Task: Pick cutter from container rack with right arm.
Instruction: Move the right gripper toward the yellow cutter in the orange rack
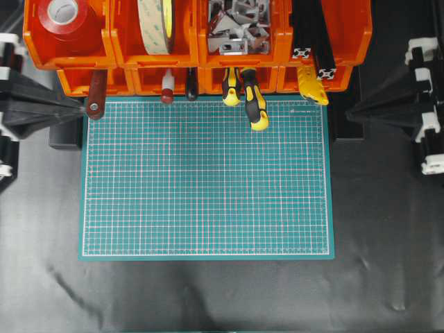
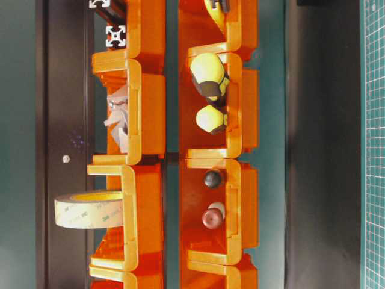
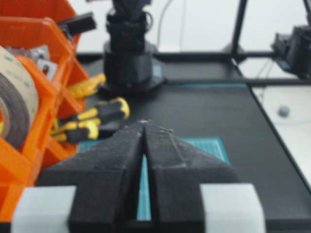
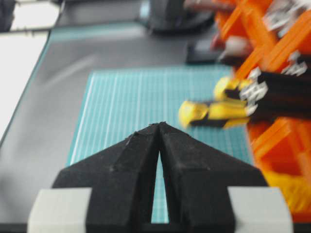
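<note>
Approach has not begun, as we judge it: the right tool [image 4: 160, 127] hangs over the table at the 3 o'clock edge of the overhead view with its prongs pressed together at the tips and nothing between them, well apart from the container rack [image 1: 125, 59]. The left tool [image 3: 145, 124] at 9 o'clock is likewise pressed together and empty.

The cutter [image 1: 311, 84] lies in the lower bin at about 1 o'clock, its yellow body poking out of the open front into the air above the top edge of the green mat [image 1: 208, 180], just under the black aluminium profiles [image 1: 316, 41] of the bin above.

We think the next move calls for spreading the prongs, swinging toward 12 o'clock, and coming in well above the mat, level with the lower bin, to pinch the exposed end, clear of the profiles overhead.

Across the upper tier from 11 to 1 o'clock we see red tape [image 1: 64, 17], a pale tape roll [image 1: 157, 24], grey metal brackets [image 1: 239, 24], then the profiles. Below, a dark red handle [image 1: 96, 94], two slim tools [image 1: 179, 86], and two yellow-and-black screwdrivers [image 1: 255, 104], near the cutter but apart.
</note>
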{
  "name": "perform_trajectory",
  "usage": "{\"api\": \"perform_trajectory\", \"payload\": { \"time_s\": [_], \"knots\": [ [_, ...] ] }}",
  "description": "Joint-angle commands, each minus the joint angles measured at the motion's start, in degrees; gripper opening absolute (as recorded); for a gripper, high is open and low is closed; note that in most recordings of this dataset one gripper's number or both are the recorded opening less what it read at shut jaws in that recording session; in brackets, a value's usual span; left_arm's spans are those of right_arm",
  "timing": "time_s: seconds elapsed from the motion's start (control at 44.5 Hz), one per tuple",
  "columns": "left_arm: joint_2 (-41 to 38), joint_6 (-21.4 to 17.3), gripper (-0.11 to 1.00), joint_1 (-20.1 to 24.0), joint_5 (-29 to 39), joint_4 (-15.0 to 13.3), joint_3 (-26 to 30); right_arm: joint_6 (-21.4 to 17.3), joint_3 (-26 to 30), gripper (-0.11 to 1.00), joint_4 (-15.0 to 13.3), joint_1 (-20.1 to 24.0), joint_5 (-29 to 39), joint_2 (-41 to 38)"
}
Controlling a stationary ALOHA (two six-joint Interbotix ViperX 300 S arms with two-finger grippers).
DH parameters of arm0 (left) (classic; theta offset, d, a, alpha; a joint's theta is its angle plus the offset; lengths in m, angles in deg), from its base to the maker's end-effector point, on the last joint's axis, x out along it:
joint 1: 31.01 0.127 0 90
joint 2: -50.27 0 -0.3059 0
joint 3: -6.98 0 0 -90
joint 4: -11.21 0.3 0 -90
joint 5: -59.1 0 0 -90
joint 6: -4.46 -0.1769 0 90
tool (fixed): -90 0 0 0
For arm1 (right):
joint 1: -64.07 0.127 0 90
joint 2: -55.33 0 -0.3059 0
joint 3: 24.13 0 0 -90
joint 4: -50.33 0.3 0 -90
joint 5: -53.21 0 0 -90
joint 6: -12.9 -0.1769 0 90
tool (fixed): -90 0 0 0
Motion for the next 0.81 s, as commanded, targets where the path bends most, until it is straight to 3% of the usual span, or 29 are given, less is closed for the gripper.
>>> {"api": "perform_trajectory", "payload": {
  "time_s": [0.0,0.27,0.382,0.517,0.787],
  "knots": [
    [3.3,0.2,0.01,-0.7,5.3,0.2,2.4,0.0,3.6,0.0,-0.2,1.8,6.1,-0.6],
    [10.4,0.1,0.01,-1.9,12.3,0.2,5.2,0.0,9.3,0.0,-0.7,4.1,13.4,-3.4],
    [10.8,0.1,0.01,-1.9,15.0,0.2,6.2,-0.1,13.4,0.0,-1.7,5.6,19.7,-7.5],
    [11.3,0.2,0.01,-1.9,16.7,0.2,6.7,-0.2,18.7,0.0,-6.2,7.5,27.5,-13.5],
    [11.6,0.2,0.01,-1.9,17.8,0.3,6.8,-3.1,26.5,0.0,-21.1,13.5,41.9,-23.4]
  ]
}}
